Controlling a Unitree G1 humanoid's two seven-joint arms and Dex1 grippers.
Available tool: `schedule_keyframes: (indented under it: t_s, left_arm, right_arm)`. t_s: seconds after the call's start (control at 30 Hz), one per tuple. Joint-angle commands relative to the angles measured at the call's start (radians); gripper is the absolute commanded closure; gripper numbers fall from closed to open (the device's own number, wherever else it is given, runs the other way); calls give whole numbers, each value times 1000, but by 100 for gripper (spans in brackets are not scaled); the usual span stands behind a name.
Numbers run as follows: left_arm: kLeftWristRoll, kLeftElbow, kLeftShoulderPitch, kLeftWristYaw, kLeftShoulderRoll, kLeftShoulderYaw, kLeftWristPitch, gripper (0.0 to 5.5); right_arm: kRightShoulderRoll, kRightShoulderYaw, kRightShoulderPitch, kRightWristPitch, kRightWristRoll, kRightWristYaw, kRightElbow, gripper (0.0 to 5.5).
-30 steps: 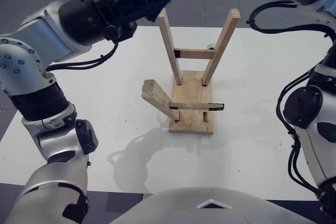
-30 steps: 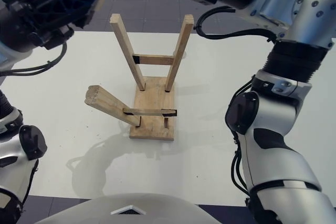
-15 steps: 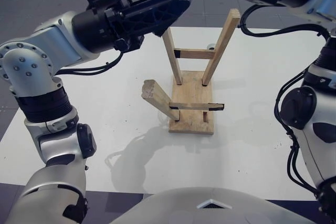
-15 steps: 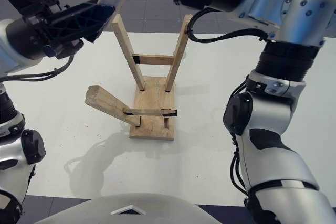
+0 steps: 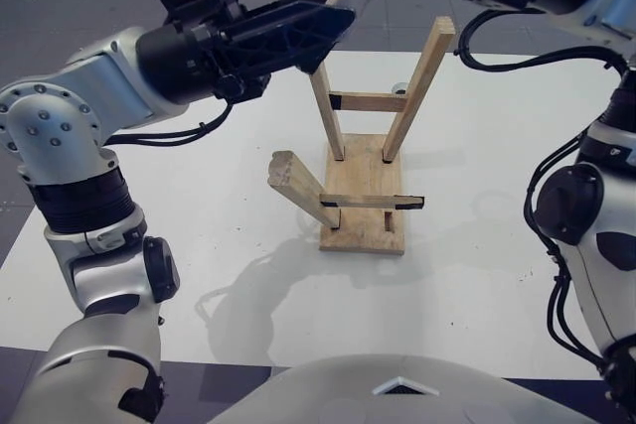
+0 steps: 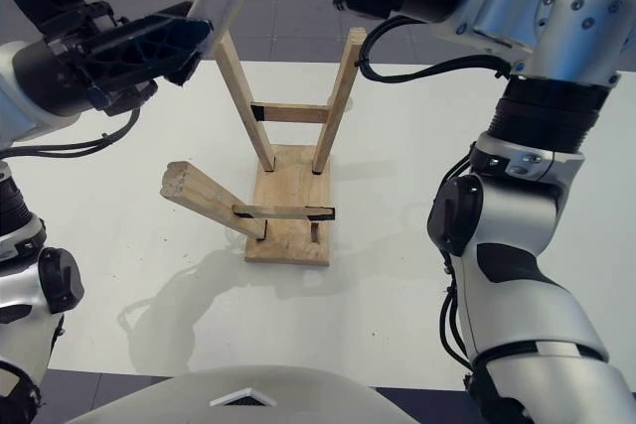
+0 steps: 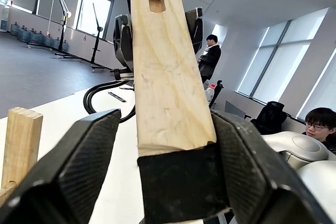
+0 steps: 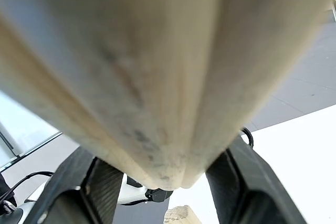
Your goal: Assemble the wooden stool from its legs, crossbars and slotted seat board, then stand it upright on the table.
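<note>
Left hand (image 5: 333, 19) swung inward | lets go of squared, mortised pale-wood leg (image 7: 165, 77) above stool (image 5: 363, 230)

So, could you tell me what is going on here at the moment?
The robot is building a wooden stool upside down. The seat board lies flat on the table with two legs standing in its far slots, joined by a crossbar. A third leg leans outward at the near end, carrying a second crossbar. The right end effector holds the fourth leg above it as the left end effector opens to let go.
</note>
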Motion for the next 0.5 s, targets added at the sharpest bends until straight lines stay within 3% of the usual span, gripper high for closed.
schedule_keyframes:
  t_s: [0.03, 0.27, 0.4, 0.5]
  left_arm:
    - [-20, 25, -26, 40, 33, 53, -10, 182]
    - [-84, -56, 42, 110, 122, 172, -15, 73]
    - [-120, -132, 210, 166, 209, 273, 2, 0]
    - [-71, -177, 400, 153, 245, 324, 0, 0]
  right_arm:
    - [-64, 33, 9, -51, -41, 51, 12, 346]
    - [-359, 213, 171, -211, -242, 269, -49, 346]
    - [-524, 329, 373, -332, -355, 422, -144, 347]
    - [-605, 401, 561, -424, -428, 485, -254, 347]
